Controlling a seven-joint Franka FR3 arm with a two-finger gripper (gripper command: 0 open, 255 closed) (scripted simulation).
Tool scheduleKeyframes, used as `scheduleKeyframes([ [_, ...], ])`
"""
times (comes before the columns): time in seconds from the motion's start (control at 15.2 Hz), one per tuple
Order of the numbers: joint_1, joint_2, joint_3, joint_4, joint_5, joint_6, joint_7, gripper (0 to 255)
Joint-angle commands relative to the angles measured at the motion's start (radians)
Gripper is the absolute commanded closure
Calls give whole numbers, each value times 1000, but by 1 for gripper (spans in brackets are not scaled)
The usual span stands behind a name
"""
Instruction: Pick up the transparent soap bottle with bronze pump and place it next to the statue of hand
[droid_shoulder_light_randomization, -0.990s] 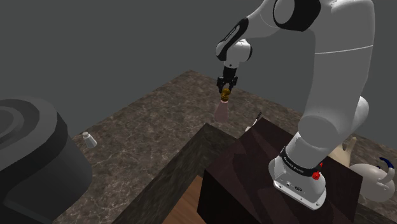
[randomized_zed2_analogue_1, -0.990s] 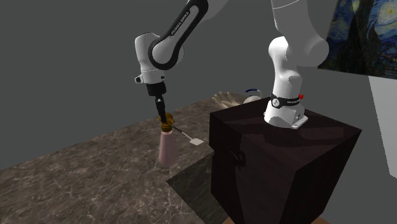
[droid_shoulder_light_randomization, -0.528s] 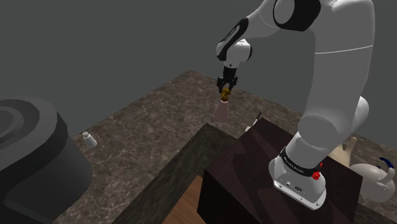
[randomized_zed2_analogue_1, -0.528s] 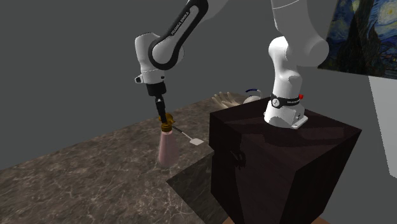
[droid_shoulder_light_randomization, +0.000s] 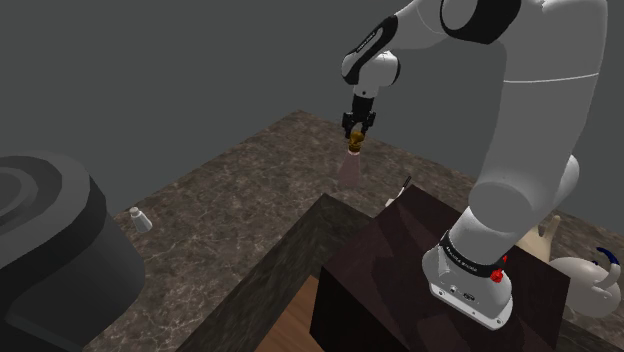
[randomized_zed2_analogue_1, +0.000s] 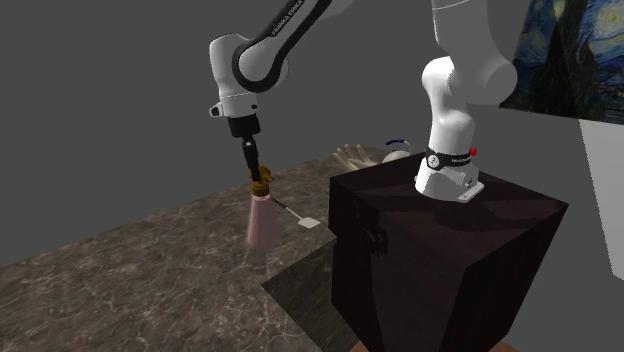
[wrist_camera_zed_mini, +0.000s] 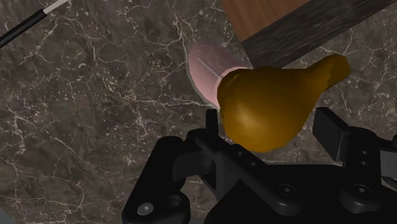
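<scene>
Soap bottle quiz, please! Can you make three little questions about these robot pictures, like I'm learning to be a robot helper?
1. True or false: the gripper is shut on the bronze pump of the soap bottle.
2. The bottle's body looks: A green, B pale pink, C blue.
3. Is the bottle beside the hand statue yet?
Key: 1 true. 2 B. 3 No, they are well apart.
</scene>
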Motion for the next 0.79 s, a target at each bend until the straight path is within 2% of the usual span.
scheduleKeyframes([
  [0.0, 2, -19, -5, 3, -9, -21, 6, 255],
  [0.73, 12, -111, -21, 35, -51, -139, 43, 255],
])
